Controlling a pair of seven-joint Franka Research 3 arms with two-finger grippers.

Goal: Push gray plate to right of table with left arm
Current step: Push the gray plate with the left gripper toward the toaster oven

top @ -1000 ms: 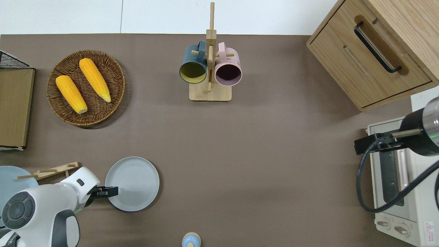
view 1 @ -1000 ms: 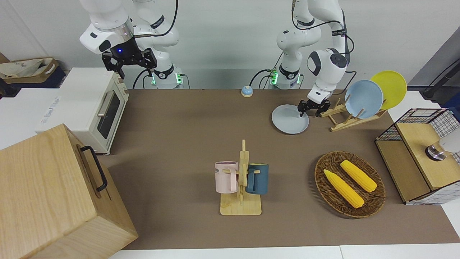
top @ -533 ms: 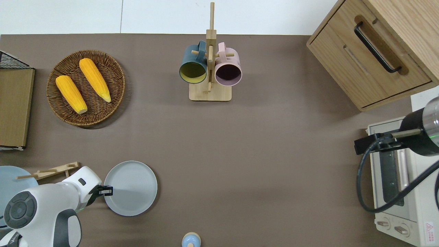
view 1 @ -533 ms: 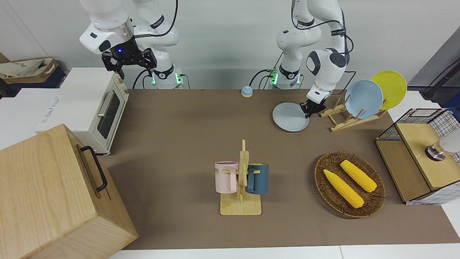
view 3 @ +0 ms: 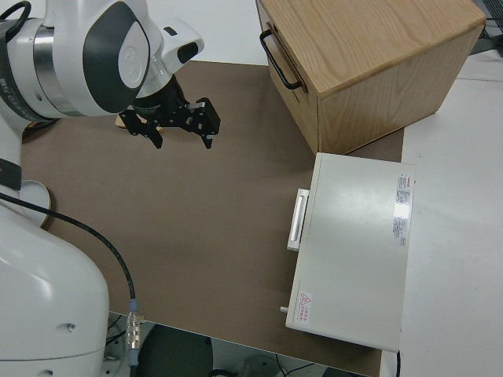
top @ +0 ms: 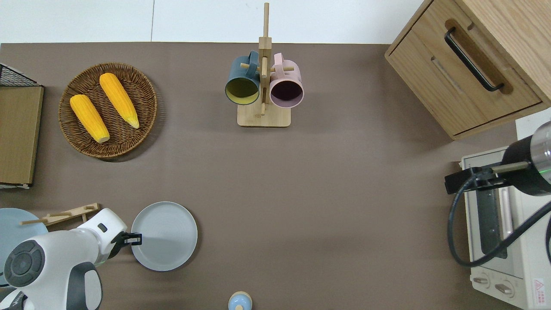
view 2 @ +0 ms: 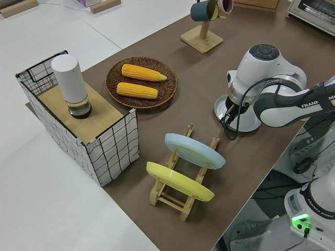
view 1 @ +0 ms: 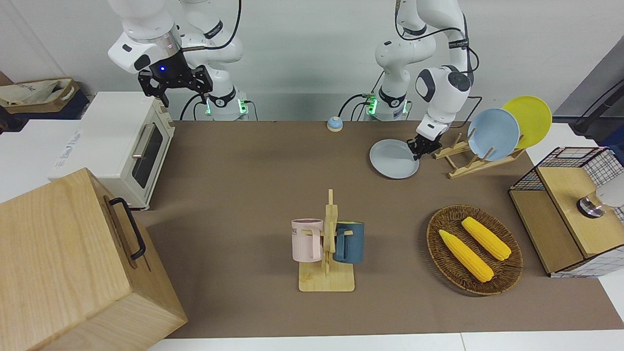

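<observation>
The gray plate (view 1: 393,160) lies flat on the table (view 1: 243,195) toward the left arm's end, close to the robots; it also shows in the overhead view (top: 165,236). My left gripper (view 1: 418,150) is down at table height with its fingers shut. In the overhead view the left gripper (top: 136,238) touches the plate's rim on the side toward the left arm's end. In the left side view the arm hides most of the plate (view 2: 255,124). My right gripper (view 1: 175,83) is parked and open.
A wooden dish rack (view 1: 468,163) beside the left gripper holds a sky-blue plate (view 1: 493,134) and a yellow plate (view 1: 529,119). A mug rack (view 1: 327,253), a corn basket (view 1: 434,234), a bell (view 1: 334,123), a toaster oven (view 1: 122,146) and a wooden cabinet (view 1: 73,263) also stand here.
The left gripper's fingers went from spread over the plate to shut at its rim. The plate slid slightly nearer to the robots, then stayed still.
</observation>
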